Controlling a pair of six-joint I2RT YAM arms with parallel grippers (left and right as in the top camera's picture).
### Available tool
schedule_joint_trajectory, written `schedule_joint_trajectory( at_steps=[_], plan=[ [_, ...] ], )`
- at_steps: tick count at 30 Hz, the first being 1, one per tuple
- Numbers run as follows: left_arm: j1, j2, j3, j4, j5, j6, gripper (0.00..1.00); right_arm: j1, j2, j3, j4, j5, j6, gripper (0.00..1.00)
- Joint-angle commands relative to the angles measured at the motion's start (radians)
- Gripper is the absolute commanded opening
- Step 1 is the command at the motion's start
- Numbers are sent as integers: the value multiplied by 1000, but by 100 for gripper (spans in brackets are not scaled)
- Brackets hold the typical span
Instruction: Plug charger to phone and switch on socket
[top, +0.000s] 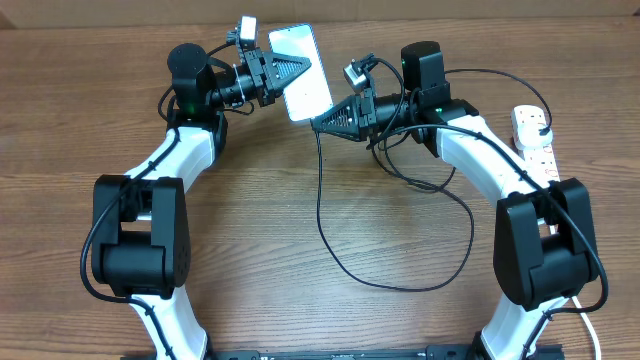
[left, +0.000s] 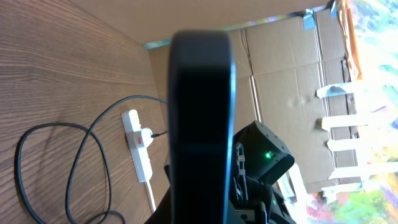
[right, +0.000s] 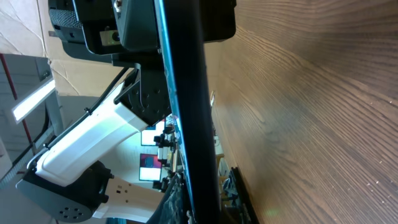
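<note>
Wood table (top: 250, 220): L claw (top: 292, 68) grips phone (top: 310, 88); R claw (top: 322, 121) pinches charger (top: 319, 200).

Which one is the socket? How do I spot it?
Start at the wooden table, then go to its right edge, just past the right arm. The socket lies there: a long white strip with red switch marks and a cable plugged in, unlike the thin black charger cable looping mid-table.
</note>
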Motion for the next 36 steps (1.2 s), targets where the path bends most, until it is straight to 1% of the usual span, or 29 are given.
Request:
schedule_joint_trajectory(
  at_steps=[1, 10, 13, 18, 23, 26, 36],
  plan=[
    [-49, -6, -4, 1, 263, 44, 5, -12, -14, 21, 35, 117, 9, 4],
    [-49, -6, -4, -2, 285, 38, 4, -12, -14, 21, 34, 142, 8, 4],
    [-51, -6, -4, -26, 286, 31, 4, -12, -14, 21, 48, 142, 5, 4],
    [-55, -6, -4, -36, 282, -18, 4, -12, -14, 21, 78, 142, 5, 4],
    [-55, -6, -4, -52, 282, -30, 5, -12, -14, 21, 95, 143, 5, 4],
    [-57, -6, -4, -52, 282, -68, 5, -12, -14, 21, 97, 153, 5, 4],
    [-66, -6, -4, -52, 282, -100, 5, -12, -14, 21, 109, 157, 1, 4]
  ],
)
